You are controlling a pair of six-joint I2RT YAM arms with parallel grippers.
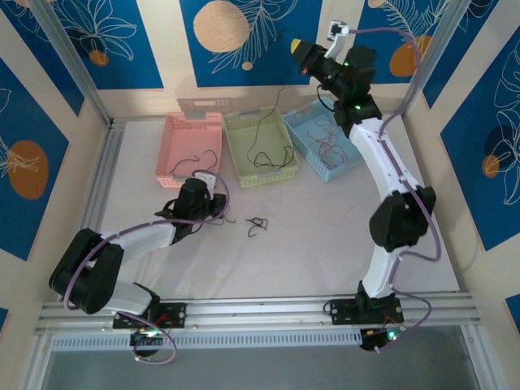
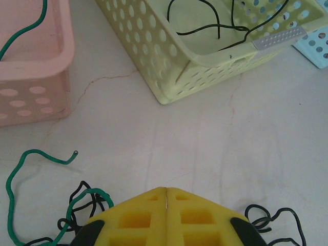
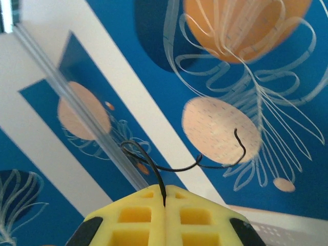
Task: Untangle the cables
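My right gripper [image 1: 299,46] is raised high at the back, above the baskets. It is shut on a thin black cable [image 3: 179,166] that curls out from between the yellow fingertips [image 3: 164,197]. My left gripper [image 2: 167,190] is low over the white table, jaws pressed shut, and I cannot make out anything held. It hovers over a tangle of cables [image 1: 221,214], with a green cable [image 2: 31,156] and black loops [image 2: 77,202] to its left and more black loops [image 2: 274,220] to its right. A smaller black tangle [image 1: 257,225] lies mid-table.
Three perforated baskets stand at the back: pink [image 1: 193,122] with a green cable in it, pale green [image 1: 286,166] holding black cables, and blue [image 1: 302,134] holding several thin cables. Metal frame posts and patterned walls close in the table.
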